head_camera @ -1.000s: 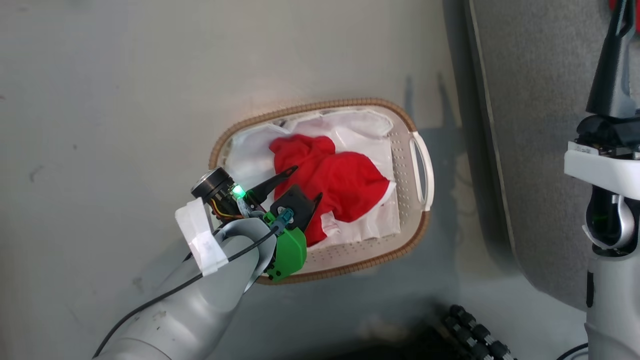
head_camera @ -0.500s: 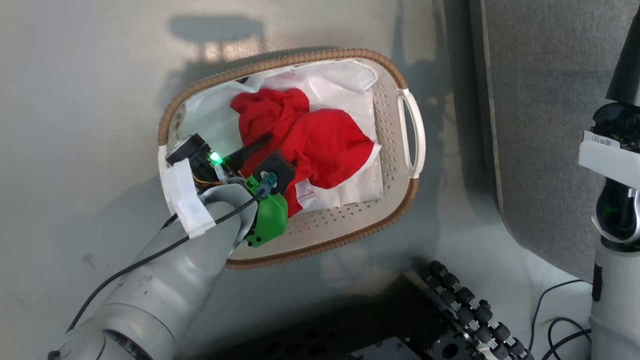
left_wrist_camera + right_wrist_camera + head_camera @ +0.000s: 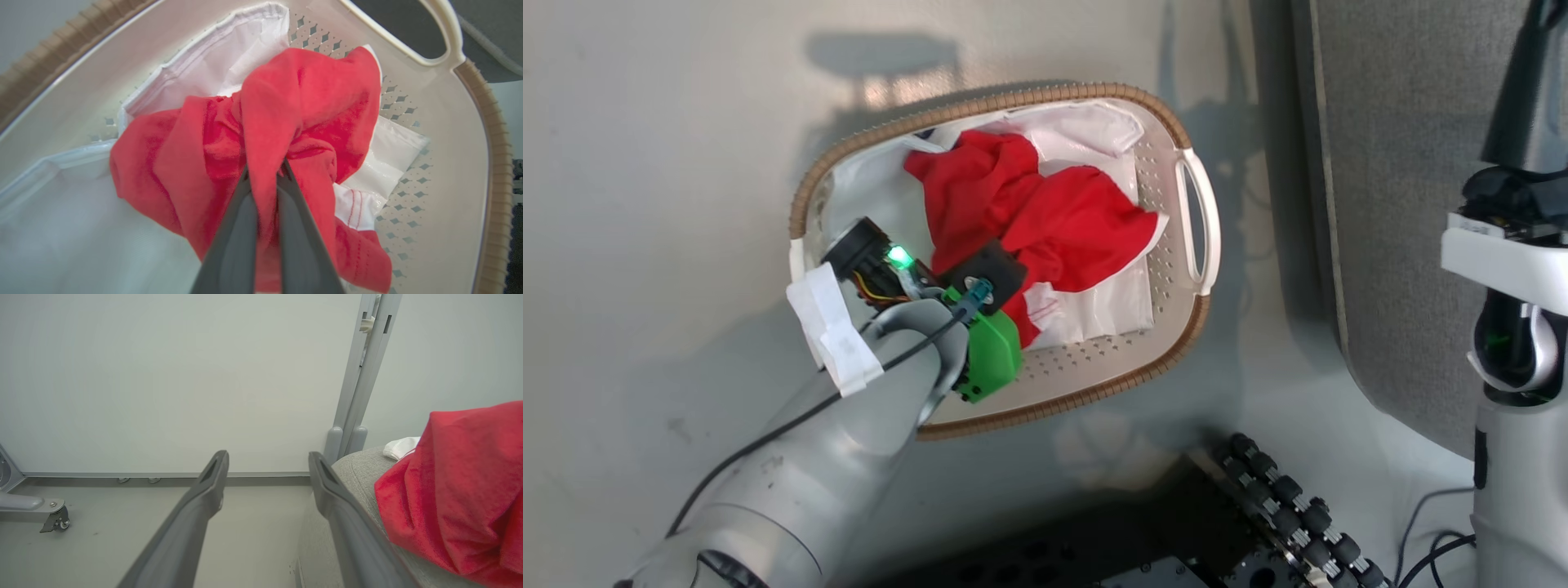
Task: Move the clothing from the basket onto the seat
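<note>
A bright-red garment [image 3: 1045,216] lies bunched in the cream basket [image 3: 1094,394] on the white liner [image 3: 1094,306]. My left gripper [image 3: 263,171] reaches down into the basket [image 3: 449,143] and is shut on a raised fold of this red garment [image 3: 310,94]; white striped trim [image 3: 353,204] shows beside it. In the head view the fingertips are buried in the cloth. A second red garment [image 3: 457,490] lies on the grey seat [image 3: 359,477]. My right gripper [image 3: 267,461] hangs open and holds nothing, at the edge of the seat [image 3: 1405,204].
The basket stands on a pale grey floor [image 3: 670,163], just left of the seat. My dark base with its rollers [image 3: 1282,506] and cables [image 3: 1421,523] lies below the basket. A grey post [image 3: 359,375] and a caster foot [image 3: 53,520] stand by the wall.
The head camera dropped closer early on. My left gripper went down into the basket with fingers apart and has shut on the red garment, which is now bunched.
</note>
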### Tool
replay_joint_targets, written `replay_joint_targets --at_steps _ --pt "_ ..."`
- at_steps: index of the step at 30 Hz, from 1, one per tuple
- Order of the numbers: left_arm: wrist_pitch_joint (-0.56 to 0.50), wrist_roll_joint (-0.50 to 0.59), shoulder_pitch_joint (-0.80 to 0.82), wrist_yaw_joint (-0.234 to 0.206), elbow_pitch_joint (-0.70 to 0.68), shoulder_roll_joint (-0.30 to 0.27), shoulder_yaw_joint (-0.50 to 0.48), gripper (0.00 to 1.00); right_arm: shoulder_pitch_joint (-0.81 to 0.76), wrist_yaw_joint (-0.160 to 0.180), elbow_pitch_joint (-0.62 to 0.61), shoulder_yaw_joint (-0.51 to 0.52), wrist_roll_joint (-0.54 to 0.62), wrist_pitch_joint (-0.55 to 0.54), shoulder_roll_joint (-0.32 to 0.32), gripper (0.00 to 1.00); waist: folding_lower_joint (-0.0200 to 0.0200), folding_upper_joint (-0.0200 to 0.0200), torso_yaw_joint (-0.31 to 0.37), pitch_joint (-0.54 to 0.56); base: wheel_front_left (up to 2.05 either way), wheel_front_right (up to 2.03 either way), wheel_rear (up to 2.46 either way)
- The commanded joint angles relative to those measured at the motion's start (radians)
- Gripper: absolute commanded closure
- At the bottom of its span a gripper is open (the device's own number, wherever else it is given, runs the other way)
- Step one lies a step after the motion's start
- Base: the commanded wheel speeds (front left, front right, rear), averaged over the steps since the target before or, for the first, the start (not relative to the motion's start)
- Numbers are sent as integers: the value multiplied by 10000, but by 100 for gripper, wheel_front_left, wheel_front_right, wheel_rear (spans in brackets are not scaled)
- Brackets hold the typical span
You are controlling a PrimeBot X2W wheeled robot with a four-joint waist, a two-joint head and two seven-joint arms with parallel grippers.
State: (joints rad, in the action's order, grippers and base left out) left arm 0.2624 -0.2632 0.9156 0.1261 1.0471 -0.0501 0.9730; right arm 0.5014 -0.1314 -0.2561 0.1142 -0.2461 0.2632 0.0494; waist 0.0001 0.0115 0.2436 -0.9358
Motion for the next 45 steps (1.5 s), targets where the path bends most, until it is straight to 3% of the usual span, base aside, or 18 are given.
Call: replay_joint_targets --at_steps 1,16,30,35,45 --pt "34 -101 -213 -55 -285 -39 -84 100 -82 14 103 -57 113 24 22 0 -1 -115 -253 439 0 0 0" --pt "35 184 -2269 -259 -4613 -1758 -1113 100 -1409 14 1399 -602 1296 24 25 0 -1 -115 -1289 4105 0 0 0" --pt "-319 -218 -2215 -67 -6561 -3267 -1583 100 -3132 14 3518 -2020 1604 24 28 0 -1 -115 -1630 7916 0 0 0" --pt "-935 -434 -1867 -38 -7422 -3728 -1687 100 -3329 14 3946 -2769 1426 23 29 0 -1 -115 -1575 8597 0 0 0" --pt "-2357 -1116 -1489 -26 -9631 -4600 -1826 100 -2439 14 4526 -3798 1512 24 27 0 -1 -115 -1587 8920 0 0 0"
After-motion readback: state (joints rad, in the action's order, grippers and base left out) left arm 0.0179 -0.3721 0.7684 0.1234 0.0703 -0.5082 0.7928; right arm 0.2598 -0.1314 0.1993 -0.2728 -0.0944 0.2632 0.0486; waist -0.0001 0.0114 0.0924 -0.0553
